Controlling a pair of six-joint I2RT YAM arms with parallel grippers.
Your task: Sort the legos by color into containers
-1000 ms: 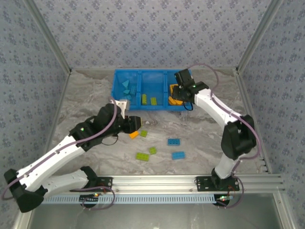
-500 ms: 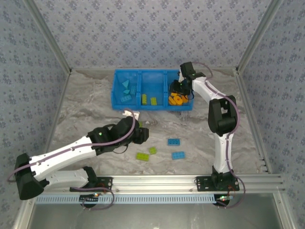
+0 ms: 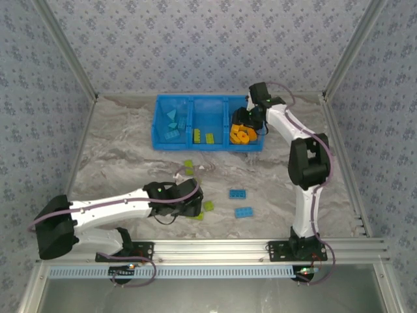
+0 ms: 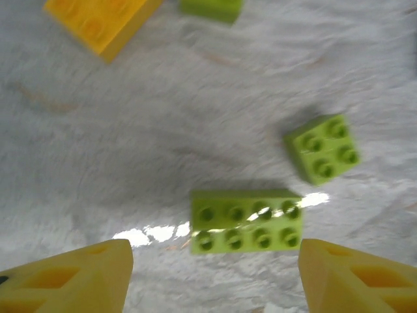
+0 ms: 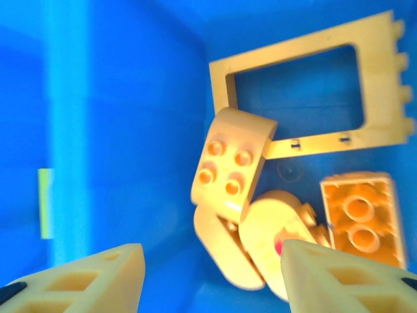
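My left gripper (image 3: 194, 203) hangs low over the table, jaws open and empty (image 4: 215, 280). Just ahead of its fingertips lies a long lime green lego (image 4: 246, 220), with a square green one (image 4: 323, 148) to its right. An orange brick (image 4: 98, 19) and another green one (image 4: 212, 6) lie farther off. My right gripper (image 3: 244, 121) is over the right compartment of the blue bin (image 3: 208, 147), open (image 5: 212, 280) above orange legos: the open frame (image 5: 313, 91), a studded block (image 5: 231, 163) and rounded pieces. Teal bricks (image 3: 172, 124) fill the left compartment, green ones (image 3: 202, 137) the middle.
Two blue bricks (image 3: 237, 193) (image 3: 244, 212) lie on the marble table right of my left gripper. A green brick (image 3: 188, 167) rests between the bin and the left arm. Patterned walls close in the left, right and back sides.
The left arm swung toward the near edge and lowered over the green bricks, and its jaws widened. The right gripper opened over the orange compartment as its elbow swung in.
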